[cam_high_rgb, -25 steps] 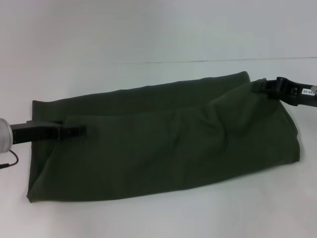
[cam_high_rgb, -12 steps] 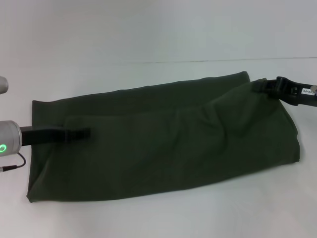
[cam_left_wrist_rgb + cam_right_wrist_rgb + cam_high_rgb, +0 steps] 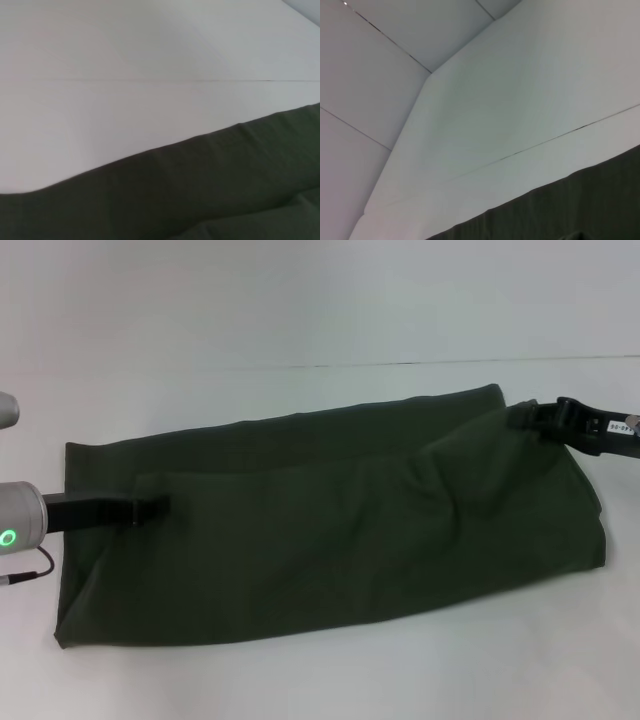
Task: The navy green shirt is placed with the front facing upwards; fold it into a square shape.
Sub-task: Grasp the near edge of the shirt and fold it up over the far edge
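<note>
Navy green shirt [image 3: 330, 525] lengthwise left-right

The large dark olive-green cotton shirt [image 3: 330, 530] shows plain, unpatterned cloth. It lies on a smooth white table [image 3: 300, 310] crossed by one thin dark seam line. The left gripper [image 3: 150, 508] has black fingers behind a silver cuff lit by a small green ring; the right gripper [image 3: 535, 418] is black with a small white label.

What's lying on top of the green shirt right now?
On the navy green shirt, the left gripper rests near its left end and the right gripper at its far right corner. A folded-over layer covers the front, so no lettering shows.
</note>
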You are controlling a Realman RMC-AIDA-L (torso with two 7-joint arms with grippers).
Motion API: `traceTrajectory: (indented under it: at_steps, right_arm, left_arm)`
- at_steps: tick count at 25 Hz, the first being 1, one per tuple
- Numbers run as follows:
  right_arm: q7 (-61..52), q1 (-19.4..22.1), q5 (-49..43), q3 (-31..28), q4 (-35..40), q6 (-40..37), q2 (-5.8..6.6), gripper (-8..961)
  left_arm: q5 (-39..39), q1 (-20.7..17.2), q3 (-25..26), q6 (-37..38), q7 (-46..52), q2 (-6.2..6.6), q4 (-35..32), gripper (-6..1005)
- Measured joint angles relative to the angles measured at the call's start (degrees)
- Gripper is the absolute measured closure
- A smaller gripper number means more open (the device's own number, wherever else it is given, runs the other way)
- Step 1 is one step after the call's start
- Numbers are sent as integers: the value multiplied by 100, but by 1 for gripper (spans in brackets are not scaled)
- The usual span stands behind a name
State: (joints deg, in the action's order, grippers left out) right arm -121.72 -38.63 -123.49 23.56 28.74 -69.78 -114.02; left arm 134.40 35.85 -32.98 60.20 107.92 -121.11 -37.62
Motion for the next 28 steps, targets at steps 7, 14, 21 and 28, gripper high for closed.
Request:
traceTrajectory:
  at_steps: [7,14,21,28]
  right_arm:
    - [1,-11,0,5,0,7,-11,897]
    - [28,-8,0,8,0,9,-18,898]
    - [64,-2,92,-16,0,-3,-37,898]
    - [286,24,531,2,0,-38,-55,898]
  left_arm:
    - [-29,-4,-6,31,-9,0,3,828]
    - [-74,-17,-4,46,-15,0,3,972]
    - [-473,-75,429,476,-4,71,-37,972]
    - [-1019,-313,1033,782,-21,147,-161,972]
